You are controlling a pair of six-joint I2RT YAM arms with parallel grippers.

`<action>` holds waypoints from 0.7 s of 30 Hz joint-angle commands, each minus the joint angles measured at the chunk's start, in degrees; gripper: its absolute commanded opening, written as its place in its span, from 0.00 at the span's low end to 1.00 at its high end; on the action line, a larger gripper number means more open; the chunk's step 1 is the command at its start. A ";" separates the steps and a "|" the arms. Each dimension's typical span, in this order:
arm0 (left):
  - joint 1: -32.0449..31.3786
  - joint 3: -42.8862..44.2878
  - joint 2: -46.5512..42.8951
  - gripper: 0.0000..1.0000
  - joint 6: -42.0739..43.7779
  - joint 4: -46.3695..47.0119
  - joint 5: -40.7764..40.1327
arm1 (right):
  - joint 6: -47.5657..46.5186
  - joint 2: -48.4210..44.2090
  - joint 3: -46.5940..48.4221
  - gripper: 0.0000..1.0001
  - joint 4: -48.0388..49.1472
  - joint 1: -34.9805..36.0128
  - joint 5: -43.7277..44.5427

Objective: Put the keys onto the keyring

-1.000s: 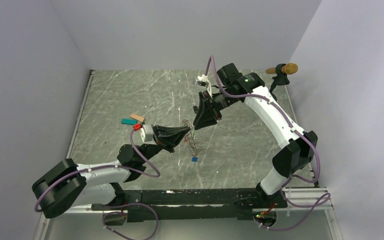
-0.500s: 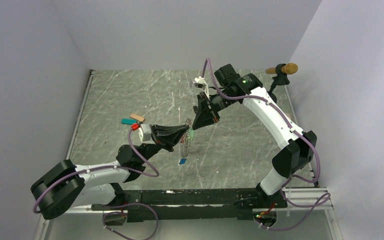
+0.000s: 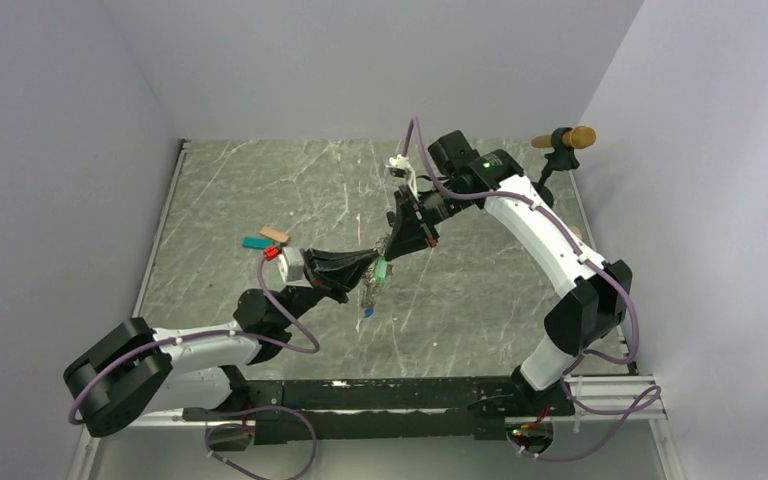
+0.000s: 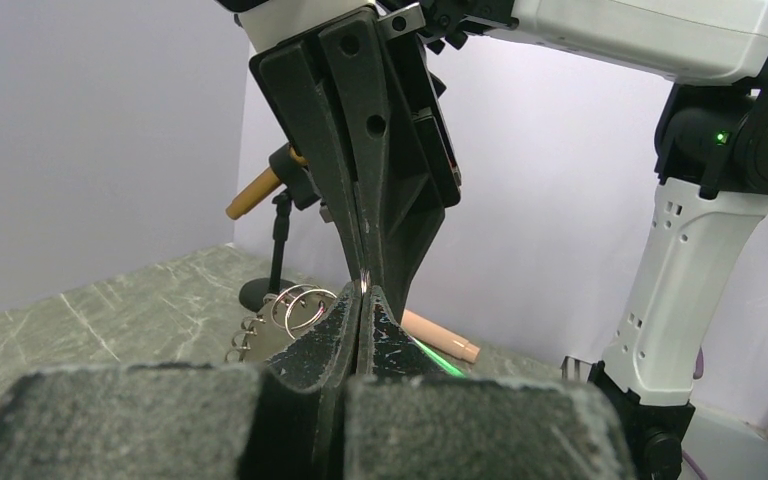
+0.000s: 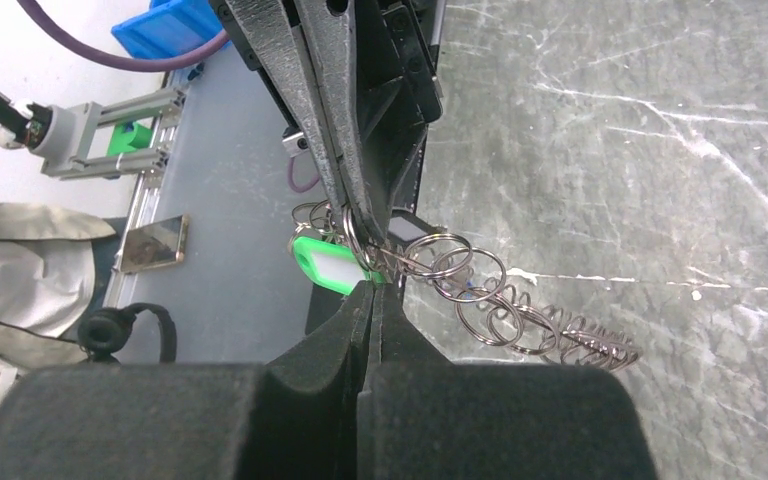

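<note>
Pinching the keyring (image 5: 460, 272) tip to tip, left claw (image 4: 360, 300) and right claw (image 5: 373, 290) both clamped, green key (image 5: 328, 265) alongside.

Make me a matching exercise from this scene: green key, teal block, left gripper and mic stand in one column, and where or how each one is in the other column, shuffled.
1. green key
2. teal block
3. left gripper
4. mic stand

A. at the far right corner of the table
B. shut on the keyring
C. lying flat beside the tan block
D. up in the air, right at the keyring

Pairs: 1-D, 2-C, 3-B, 4-A
</note>
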 commanded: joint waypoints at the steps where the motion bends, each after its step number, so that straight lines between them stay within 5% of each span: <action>1: 0.09 2.90 0.30 0.00 -0.84 11.19 0.41 | 1.93 -1.38 -1.37 0.00 3.04 0.76 -3.04; 12: 0.10 3.38 0.16 0.00 -0.90 11.17 0.82 | 6.76 -1.65 -4.61 0.00 8.41 1.23 -5.43; 21: 0.27 2.18 -2.00 0.00 -0.09 7.47 2.39 | -1.80 -4.93 -1.25 0.27 1.40 0.94 -0.93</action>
